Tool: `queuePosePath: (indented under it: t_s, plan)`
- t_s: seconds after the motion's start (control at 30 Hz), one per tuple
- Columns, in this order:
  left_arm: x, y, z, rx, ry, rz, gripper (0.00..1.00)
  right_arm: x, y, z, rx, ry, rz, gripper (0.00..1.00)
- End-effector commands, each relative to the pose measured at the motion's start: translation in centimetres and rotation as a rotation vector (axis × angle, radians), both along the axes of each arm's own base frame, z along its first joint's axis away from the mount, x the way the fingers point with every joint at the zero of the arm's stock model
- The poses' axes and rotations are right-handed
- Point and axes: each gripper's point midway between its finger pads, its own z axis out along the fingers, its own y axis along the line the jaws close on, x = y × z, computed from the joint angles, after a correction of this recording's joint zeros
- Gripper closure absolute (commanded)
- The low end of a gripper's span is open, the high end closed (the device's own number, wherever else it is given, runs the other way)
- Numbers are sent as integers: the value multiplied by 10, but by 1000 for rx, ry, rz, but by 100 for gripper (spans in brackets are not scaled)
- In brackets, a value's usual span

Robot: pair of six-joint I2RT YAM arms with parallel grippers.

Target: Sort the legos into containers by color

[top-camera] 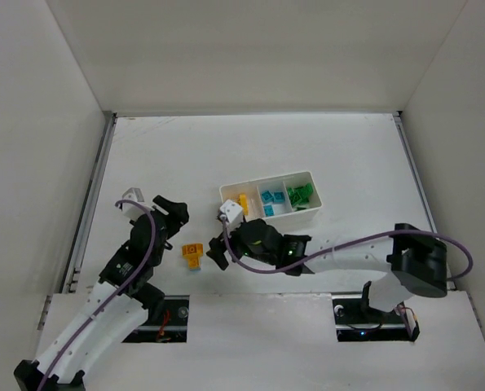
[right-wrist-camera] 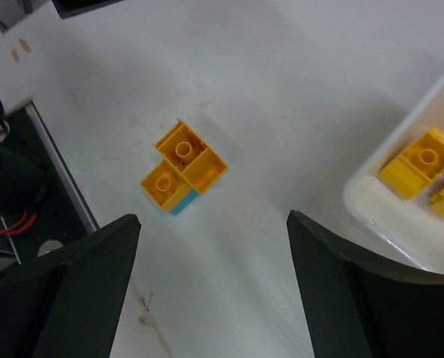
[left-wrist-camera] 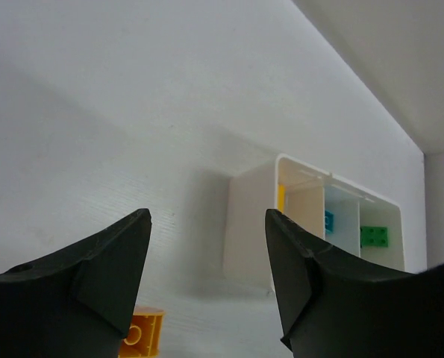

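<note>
A white tray (top-camera: 268, 181) has three compartments: orange-yellow legos (top-camera: 242, 203) on the left, cyan ones (top-camera: 271, 198) in the middle, green ones (top-camera: 300, 194) on the right. A loose orange-yellow lego clump (top-camera: 193, 254) with a cyan piece stuck to it lies on the table, left of the tray. My right gripper (top-camera: 218, 244) is open and empty just right of the clump, which shows in the right wrist view (right-wrist-camera: 183, 165) ahead of the gripper (right-wrist-camera: 213, 224). My left gripper (top-camera: 174, 215) is open and empty above the clump. In its wrist view (left-wrist-camera: 207, 224) it faces the tray (left-wrist-camera: 248, 224); the clump (left-wrist-camera: 141, 337) is by the left finger.
The tray's left compartment with orange bricks (right-wrist-camera: 419, 168) shows at the right edge of the right wrist view. The table's near edge with dark cut-outs (top-camera: 167, 318) lies just below the clump. White walls stand round the table.
</note>
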Motion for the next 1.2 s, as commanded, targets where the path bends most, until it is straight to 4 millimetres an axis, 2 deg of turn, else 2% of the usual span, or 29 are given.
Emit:
queuePosePath:
  t_s: [0.0, 0.17, 0.33, 0.53, 0.77, 0.97, 1.0, 1.03, 1.17]
  plan:
    - [-8, 7, -23, -46, 103, 36, 41, -7, 28, 0, -72, -52, 148, 13]
    - [-5, 20, -36, -77, 161, 94, 42, 4, 46, -28, -190, -30, 228, 14]
    - [-2, 25, -39, -122, 157, 109, 42, 10, 59, -37, -216, -47, 274, 11]
    - [0, 31, -45, -161, 160, 121, 42, 5, 74, -44, -217, -21, 347, 11]
    - [2, 32, -48, -183, 162, 116, 42, 12, 92, -51, -213, -18, 368, 15]
    - [3, 34, -49, -180, 159, 121, 42, 19, 96, -60, -222, 0, 368, 29]
    - [4, 35, -50, -175, 162, 122, 42, 17, 97, -65, -223, 17, 376, 43]
    - [5, 35, -50, -175, 160, 121, 42, 17, 97, -66, -223, 19, 375, 45]
    - [4, 35, -51, -168, 160, 118, 42, 16, 95, -70, -227, 39, 365, 65]
